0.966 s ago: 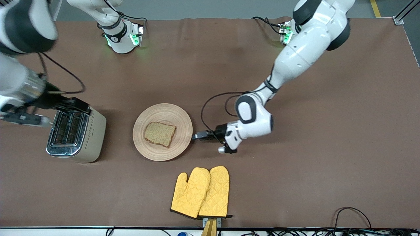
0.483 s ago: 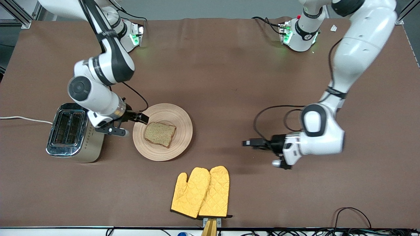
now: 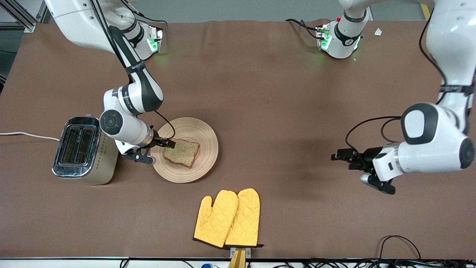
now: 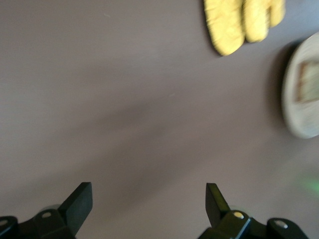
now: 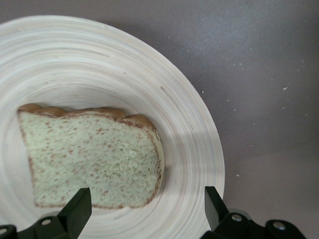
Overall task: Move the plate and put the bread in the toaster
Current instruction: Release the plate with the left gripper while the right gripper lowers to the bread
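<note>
The pale wooden plate (image 3: pixel 208 149) lies mid-table with the speckled bread (image 3: pixel 183 152) on it. Beside it, toward the right arm's end, stands the cream and chrome toaster (image 3: pixel 83 150), its two slots facing up. My right gripper (image 3: pixel 169 143) hovers open over the toaster-side edge of the bread. In the right wrist view its fingers (image 5: pixel 79 206) straddle a corner of the bread (image 5: pixel 94 159) and the plate (image 5: pixel 199 149). My left gripper (image 3: pixel 340 156) is open over bare table toward the left arm's end, holding nothing, with the plate (image 4: pixel 299 124) at the view's edge.
A pair of yellow oven mitts (image 3: pixel 227 217) lies nearer the front camera than the plate, also seen as mitts (image 4: pixel 241 22). The toaster's white cord (image 3: pixel 26 136) runs off the right arm's end of the table. Cables lie along the front edge.
My left gripper rose from beside the plate's rim, opened and drew back toward its own end. My right arm swung from above the toaster down over the bread.
</note>
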